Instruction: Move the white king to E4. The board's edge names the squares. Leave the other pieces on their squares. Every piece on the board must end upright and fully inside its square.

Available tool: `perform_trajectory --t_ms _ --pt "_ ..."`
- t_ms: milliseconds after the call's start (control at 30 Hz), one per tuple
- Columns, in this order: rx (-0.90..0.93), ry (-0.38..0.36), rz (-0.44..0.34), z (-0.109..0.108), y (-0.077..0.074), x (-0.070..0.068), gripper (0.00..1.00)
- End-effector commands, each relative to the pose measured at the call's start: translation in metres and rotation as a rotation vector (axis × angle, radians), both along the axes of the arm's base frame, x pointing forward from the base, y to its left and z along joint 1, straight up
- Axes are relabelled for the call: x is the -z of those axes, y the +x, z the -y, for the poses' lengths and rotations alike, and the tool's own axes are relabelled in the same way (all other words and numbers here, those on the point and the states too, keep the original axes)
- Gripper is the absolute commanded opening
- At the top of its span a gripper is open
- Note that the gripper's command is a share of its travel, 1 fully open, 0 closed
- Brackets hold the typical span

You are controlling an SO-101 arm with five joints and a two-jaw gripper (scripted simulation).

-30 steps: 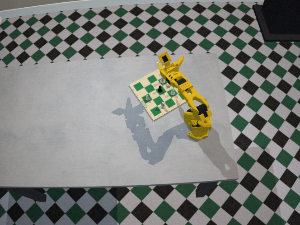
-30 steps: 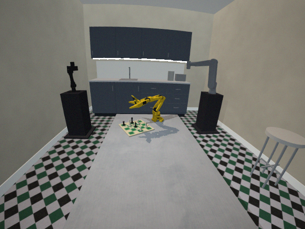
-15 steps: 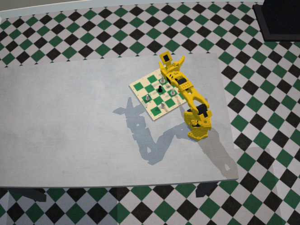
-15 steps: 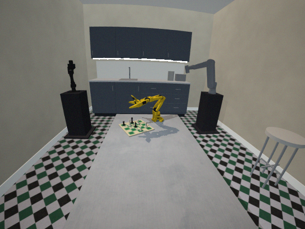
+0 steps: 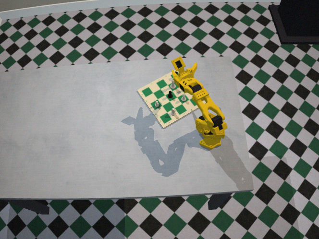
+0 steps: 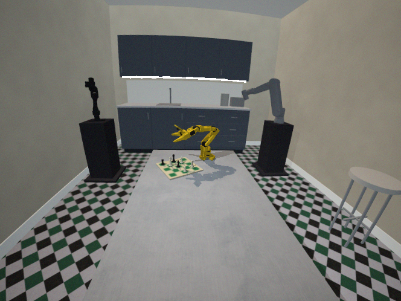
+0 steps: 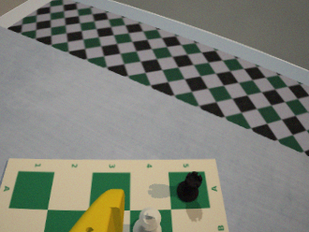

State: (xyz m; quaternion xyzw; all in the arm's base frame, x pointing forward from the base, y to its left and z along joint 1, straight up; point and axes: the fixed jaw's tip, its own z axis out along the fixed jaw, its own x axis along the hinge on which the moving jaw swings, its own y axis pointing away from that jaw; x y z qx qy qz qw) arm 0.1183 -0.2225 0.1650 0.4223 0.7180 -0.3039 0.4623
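The white king [image 5: 172, 85] [image 6: 170, 162] [image 7: 148, 222], the taller of the white pieces, stands upright on B4, below the gripper [image 5: 184, 67] [image 6: 174, 133] [image 7: 110, 210] and apart from it. It has yet to be placed on E4. The gripper's fingers are spread, pinching nothing, and hang raised above the board [image 5: 151, 99] [image 6: 170, 176] [image 7: 33, 163]. In the wrist view one yellow finger reaches in just beside the king's head.

Also below the gripper, a black rook [image 6: 162, 162] [image 7: 188, 188] stands upright on A5, a corner square next to the king's, touching nothing. A taller black piece [image 6: 173, 158] shows near the king in the exterior view; the arm covers it from above, and its exact square cannot be told.

Back from the gripper, toward the arm's base [image 5: 210, 145] [image 6: 207, 158], come a small black piece [image 5: 170, 94] [image 6: 177, 164] on C3 and a white piece [image 5: 183, 97] [image 6: 181, 160] on D4. Farther from the gripper are a small white piece [image 5: 156, 104] [image 6: 185, 169] on C1 and another white piece [image 5: 173, 112] [image 6: 192, 164] on E2. All four stand upright. The base rests on the gray table [image 5: 77, 128] [image 6: 210, 233] [image 7: 84, 98], beside the board and well apart from the gripper.

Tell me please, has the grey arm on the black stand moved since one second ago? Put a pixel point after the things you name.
Yes. The grey arm [image 6: 276, 98] has its tip lower beneath the blue upper cupboards [image 6: 170, 56] now.
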Motion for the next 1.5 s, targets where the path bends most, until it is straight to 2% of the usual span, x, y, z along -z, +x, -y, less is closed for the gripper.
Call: perform_trajectory --t_ms 0,200,700,767,1167,1467 --pt "0.01 0.033 -0.007 -0.01 -0.007 -0.004 0.6" --pt "0.01 0.068 -0.024 -0.019 -0.011 -0.002 0.58" --pt "0.011 0.214 -0.096 -0.063 -0.032 0.008 0.48" --pt "0.011 0.214 -0.096 -0.063 -0.032 0.008 0.48" --pt "0.011 0.322 -0.149 -0.098 -0.049 0.02 0.41" --pt "0.011 0.341 -0.158 -0.104 -0.052 0.023 0.4"
